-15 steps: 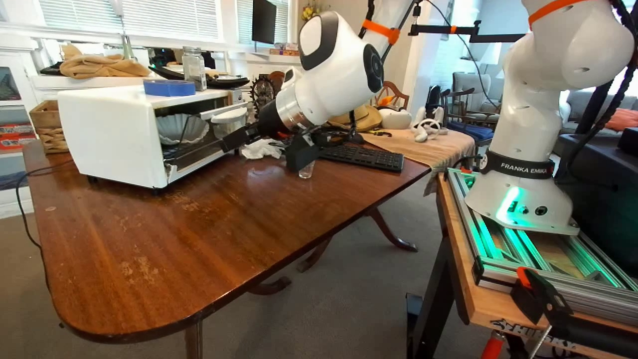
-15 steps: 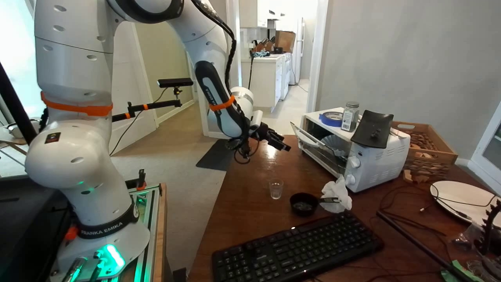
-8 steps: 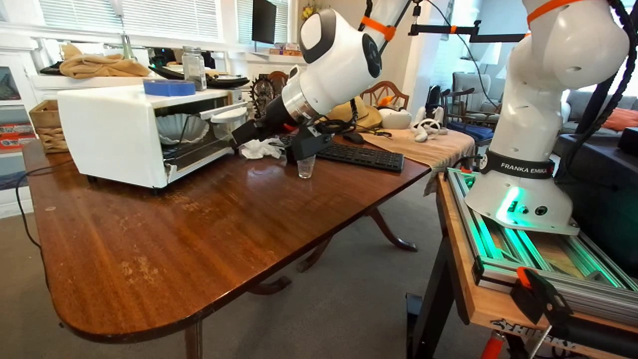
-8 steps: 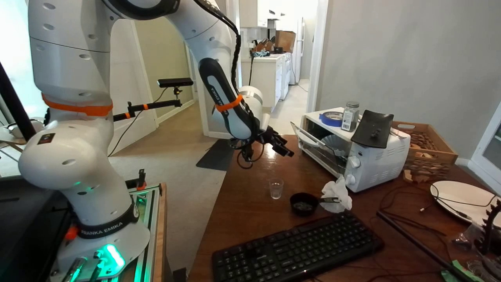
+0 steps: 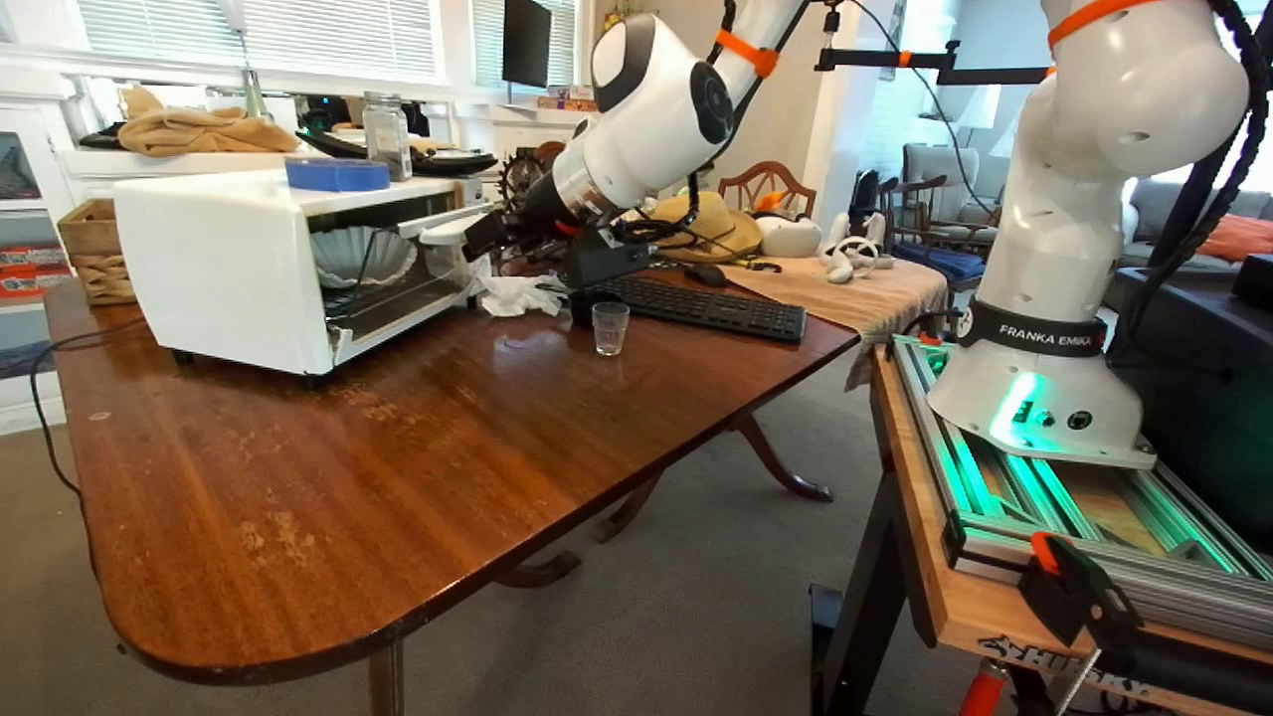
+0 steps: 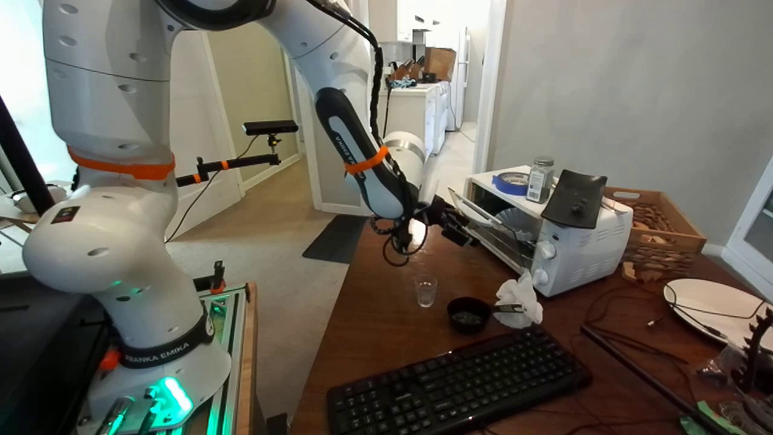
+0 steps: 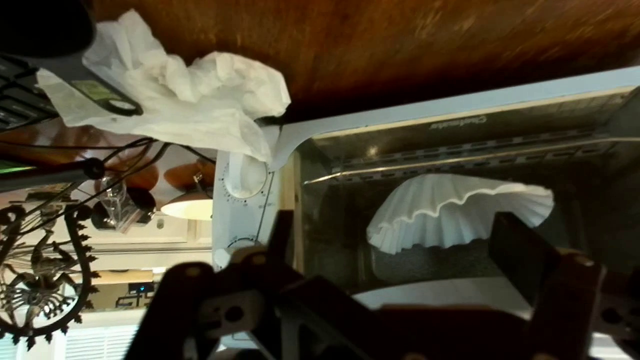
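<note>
At 3 o'clock in the wrist view: toaster oven, white, standing on the table; its door leans part-open. Inside it: one liner, white, fluted, apparently thin paper; judged very light, soft, easily creased; best held by a gentle pinch at the pleated edge. Door handle: white; judged stiff and smooth, apt to swing with its hinge; best held at mid-length. Claw: spread wide, nothing held; at 9 o'clock of the oven in an exterior view, near the door, contact not determinable. Tissue: crumpled, at 10 o'clock in the wrist view, limp by its look. Drinking glass: upright, at 7 o'clock of the claw in an exterior view; judged rigid, slippery, breakable.
</note>
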`<action>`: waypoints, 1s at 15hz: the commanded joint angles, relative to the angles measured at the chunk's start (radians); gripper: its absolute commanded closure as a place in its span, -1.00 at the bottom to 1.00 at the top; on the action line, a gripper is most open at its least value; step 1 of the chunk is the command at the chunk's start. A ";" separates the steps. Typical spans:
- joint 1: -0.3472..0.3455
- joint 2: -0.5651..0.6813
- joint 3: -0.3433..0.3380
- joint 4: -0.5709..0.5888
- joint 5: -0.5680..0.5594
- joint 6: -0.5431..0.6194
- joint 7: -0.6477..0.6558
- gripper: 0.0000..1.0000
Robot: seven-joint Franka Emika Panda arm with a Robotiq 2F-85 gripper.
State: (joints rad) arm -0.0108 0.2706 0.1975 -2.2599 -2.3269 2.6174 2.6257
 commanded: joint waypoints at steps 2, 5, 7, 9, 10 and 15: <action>-0.046 0.066 -0.019 0.137 -0.072 0.092 0.011 -1.00; -0.062 0.106 -0.026 0.239 -0.053 0.127 -0.028 -1.00; -0.068 0.131 -0.029 0.291 -0.031 0.157 -0.052 -1.00; -0.071 0.144 -0.032 0.302 -0.006 0.192 -0.079 -1.00; -0.071 0.138 -0.034 0.288 0.015 0.218 -0.092 -1.00; -0.092 0.003 0.026 0.114 -0.083 0.325 0.034 -1.00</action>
State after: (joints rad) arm -0.0788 0.3795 0.1798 -2.0231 -2.3410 2.8846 2.5610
